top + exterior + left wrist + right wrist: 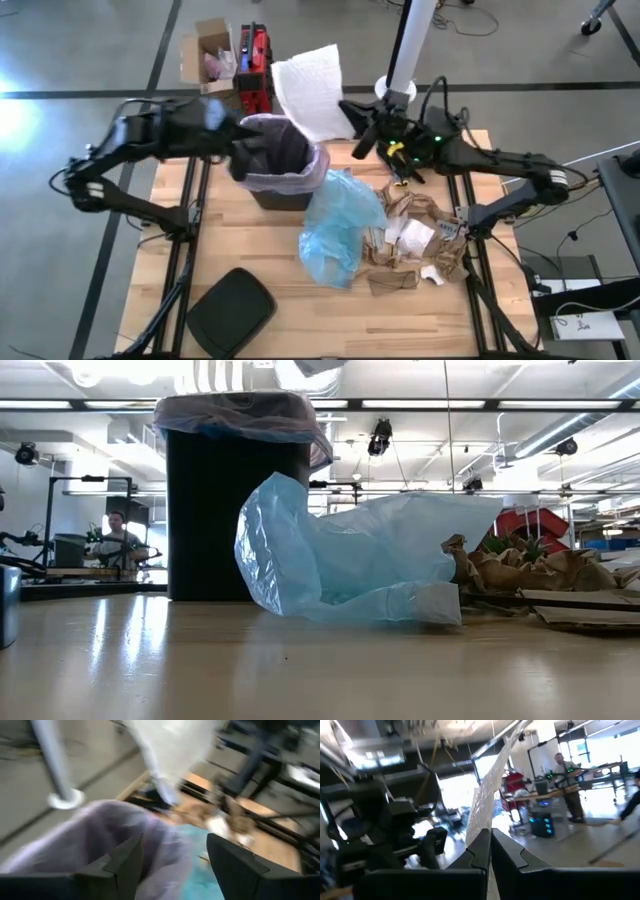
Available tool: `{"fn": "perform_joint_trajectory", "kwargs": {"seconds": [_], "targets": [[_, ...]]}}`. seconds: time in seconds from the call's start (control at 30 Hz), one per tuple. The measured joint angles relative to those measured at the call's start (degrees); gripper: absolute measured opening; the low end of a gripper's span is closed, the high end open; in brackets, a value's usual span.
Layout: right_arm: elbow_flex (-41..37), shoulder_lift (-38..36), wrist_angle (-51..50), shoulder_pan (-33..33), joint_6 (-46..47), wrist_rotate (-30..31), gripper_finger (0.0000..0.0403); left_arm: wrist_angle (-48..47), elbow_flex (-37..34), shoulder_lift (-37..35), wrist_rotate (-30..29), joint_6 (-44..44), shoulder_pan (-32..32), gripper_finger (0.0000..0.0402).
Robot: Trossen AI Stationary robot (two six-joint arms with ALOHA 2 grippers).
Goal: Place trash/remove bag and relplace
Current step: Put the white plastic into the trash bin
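A black bin (283, 190) stands at the table's far middle, lined with the pinkish bag (305, 152), whose edge is folded over the rim (240, 415). My left gripper (175, 842) hovers open over the bin's left rim (240, 160), with the liner (100, 830) below its fingers. My right gripper (352, 112), right of the bin near the far edge, is shut on a white plastic sheet (310, 88). The trash (415, 240), crumpled brown paper and white scraps, lies on the table's right half. My right gripper pinches the white plastic sheet between its two shut fingers at one edge (488, 822). The fingers come from the table's right, pointing left and slightly up. The sheet stands out beyond the fingertips, spread wide and lifted clear of the table and bin.
A light blue plastic bag (340, 225) lies crumpled between the bin and the trash. A black lid (232, 310) rests at the near left. A white pole (410, 50), a cardboard box (208, 50) and a red thing (258, 60) stand beyond the far edge.
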Motion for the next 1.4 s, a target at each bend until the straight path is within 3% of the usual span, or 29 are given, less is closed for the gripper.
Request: {"fn": "perform_joint_trajectory", "kwargs": {"seconds": [0.13,0.57,0.67,0.83,1.03,1.27,1.4], "targets": [[0.02,4.95,6.68,0.28,2.90,-0.03,0.0000,-0.09,-2.02,-4.69,-5.35,-2.23,0.03,0.0211],[5.94,18.72,9.12,0.97,6.35,1.94,0.0008,2.19,-3.09,-8.58,-4.90,-1.17,0.01,0.0205],[7.21,20.61,9.27,1.39,7.26,1.91,0.0037,2.18,-3.09,-9.07,-4.67,-1.03,0.01,0.0203],[7.56,21.27,7.63,2.04,7.32,2.01,0.0120,2.19,-3.09,-10.24,-4.64,-1.03,0.01,0.0208],[7.52,14.76,-4.47,2.81,0.80,2.01,0.0197,2.64,-3.35,-10.61,-3.24,-1.65,0.01,0.0221],[7.06,1.06,-29.81,4.50,-5.35,2.09,0.0210,11.10,-10.30,-10.53,-0.19,-2.31,-0.41,0.0222],[6.82,-5.37,-45.68,6.26,-2.99,2.14,0.0201,12.31,-15.07,-9.67,-8.58,-1.97,-0.38,0.0215]]}}
